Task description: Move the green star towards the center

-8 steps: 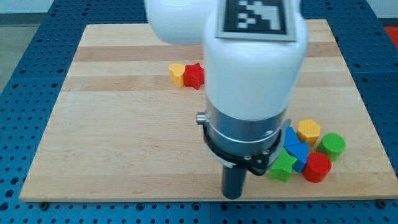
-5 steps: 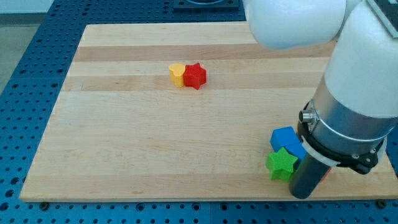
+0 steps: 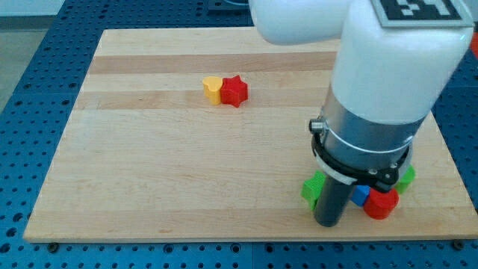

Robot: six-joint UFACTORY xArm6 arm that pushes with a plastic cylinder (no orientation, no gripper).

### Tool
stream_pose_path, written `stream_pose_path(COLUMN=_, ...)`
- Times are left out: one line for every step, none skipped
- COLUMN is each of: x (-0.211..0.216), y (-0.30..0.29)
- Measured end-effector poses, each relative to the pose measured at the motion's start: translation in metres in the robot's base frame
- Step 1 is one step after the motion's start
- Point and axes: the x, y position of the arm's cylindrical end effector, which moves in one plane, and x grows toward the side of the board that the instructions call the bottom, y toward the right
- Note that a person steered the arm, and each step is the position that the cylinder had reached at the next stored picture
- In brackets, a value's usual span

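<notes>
Presently, board: a pale wooden board (image 3: 149,172) lies on a blue perforated table (image 3: 30,75), filling most of the view.
Arm: the white and grey arm body (image 3: 381,97) comes down from the view's top right and hides much of the board's lower right part.
Tool: my tip (image 3: 327,223) is the lower end of a straight dark rod; it has no jaws, so it neither opens nor closes and holds nothing. It stands on the board near the view's bottom edge.
Green star: the green star (image 3: 313,190) sits touching the rod on the view's left side, partly hidden by it, near the board's lower right, well apart from the board's middle.
Blocks right of the rod: a blue block (image 3: 361,195), mostly hidden so its shape cannot be made out, lies just right of the rod; a red cylinder (image 3: 381,204) sits beside it, farther to the view's right; a green block (image 3: 405,178) peeks out behind the arm, its shape unclear.
Upper pair: 2 blocks touch each other in the board's upper middle, a yellow block (image 3: 213,89) of rounded shape on the view's left and a red star (image 3: 234,91) on its right, well apart from my tip.
</notes>
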Motion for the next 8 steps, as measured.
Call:
stream_pose_path(x=-0.013, y=0.005)
stream_pose_path(x=-0.020, y=0.002)
stream_pose_path(x=-0.027, y=0.000)
stream_pose_path(x=-0.042, y=-0.002)
stream_pose_path(x=-0.064, y=-0.015)
stream_pose_path(x=-0.084, y=-0.043)
stream_pose_path(x=-0.105, y=-0.070)
stream_pose_path(x=-0.120, y=-0.073)
